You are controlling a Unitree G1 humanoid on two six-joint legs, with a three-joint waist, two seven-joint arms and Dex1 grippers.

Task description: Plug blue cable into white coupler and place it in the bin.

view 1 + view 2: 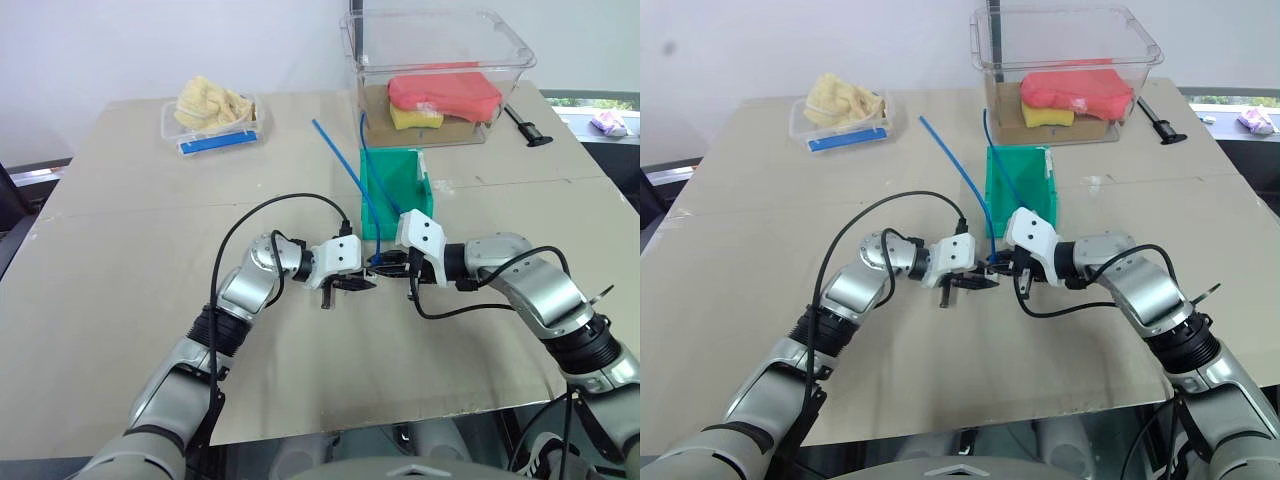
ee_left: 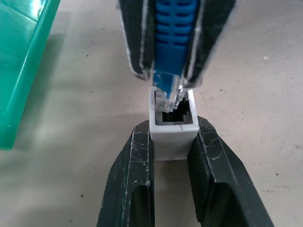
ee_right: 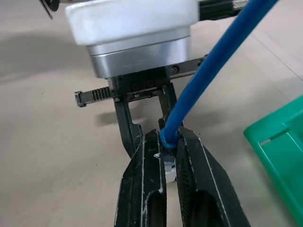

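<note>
Left wrist view shows you one white coupler [image 2: 172, 131] pinched between the left gripper [image 2: 172, 142] fingers, and one blue cable [image 2: 173, 33] plug clamped by the right gripper [image 2: 171, 78] at its socket mouth. Both meet above the table [image 1: 120, 290], just before one bin [image 1: 392, 182].

Wide beige flat-topped desk [image 1: 120, 300] before me, plain white wall [image 1: 150, 40] behind it, bright window [image 1: 600, 100] past my right, even daylight.
</note>
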